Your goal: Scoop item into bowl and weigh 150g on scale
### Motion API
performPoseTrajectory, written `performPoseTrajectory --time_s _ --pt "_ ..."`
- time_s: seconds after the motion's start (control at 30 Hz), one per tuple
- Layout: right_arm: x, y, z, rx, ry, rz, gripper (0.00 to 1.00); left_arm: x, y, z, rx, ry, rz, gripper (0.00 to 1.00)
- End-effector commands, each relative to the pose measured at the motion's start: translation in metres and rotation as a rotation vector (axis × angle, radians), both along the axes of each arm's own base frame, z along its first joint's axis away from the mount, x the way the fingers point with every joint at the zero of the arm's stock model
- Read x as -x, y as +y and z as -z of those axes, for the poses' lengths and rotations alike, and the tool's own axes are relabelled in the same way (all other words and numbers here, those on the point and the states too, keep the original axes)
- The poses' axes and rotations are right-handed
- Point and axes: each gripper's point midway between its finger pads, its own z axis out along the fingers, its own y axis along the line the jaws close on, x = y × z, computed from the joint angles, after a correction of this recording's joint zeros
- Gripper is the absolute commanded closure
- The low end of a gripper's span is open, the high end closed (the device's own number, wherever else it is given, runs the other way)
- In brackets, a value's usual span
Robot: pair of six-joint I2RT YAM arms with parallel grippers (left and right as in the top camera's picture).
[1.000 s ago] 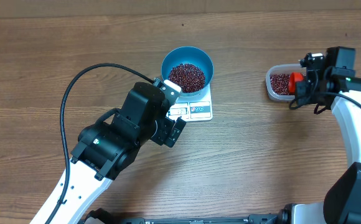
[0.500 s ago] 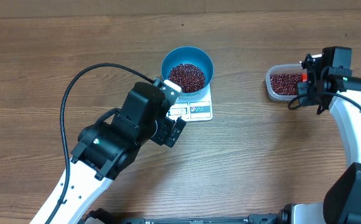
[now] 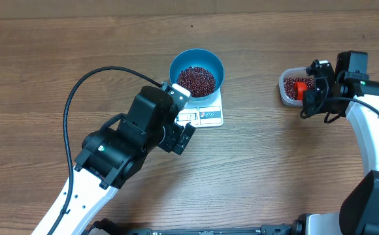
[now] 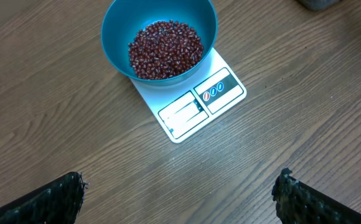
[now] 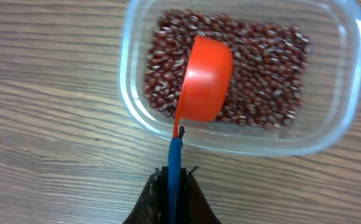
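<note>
Overhead: left arm body covers the near-left corner of the scale (image 3: 206,114). The bowl (image 3: 197,72) sits on the scale's far half and hides that part. Beans (image 3: 196,79) are heaped inside the bowl.

Left wrist: only two dark fingertips (image 4: 62,196) show at the bottom corners, spread wide with nothing between them, so the left jaws are open, above bare tabletop (image 4: 280,143) near the scale's display edge. Display digits are unreadable.

Right wrist: right jaws are clamped on the blue handle of an orange scoop (image 5: 205,78), mostly cut off at the bottom edge. The scoop head sits over beans in a clear tub (image 5: 127,93). Its contents are not visible. The tub's right end is in frame.

Overhead: bare wood lies between scale and tub, with more to the left.
</note>
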Motion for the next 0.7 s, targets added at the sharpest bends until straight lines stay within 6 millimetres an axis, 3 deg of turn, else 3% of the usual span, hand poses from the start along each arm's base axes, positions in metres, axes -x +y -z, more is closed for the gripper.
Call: performPoseTrajectory --time_s 0.0,0.37,0.67 --pt "-0.008 0.018 -0.018 -0.112 -0.067 -0.047 0.96 0.000 -0.001 0.003 -0.005 0.007 0.016 0.00" --pt "-0.008 -0.011 -0.030 -0.286 -0.120 0.084 0.96 0.000 -0.001 0.003 -0.005 0.007 0.016 0.01" --pt "0.008 -0.041 -0.036 -0.508 -0.132 0.218 0.96 0.000 -0.001 0.003 -0.005 0.007 0.016 0.00"
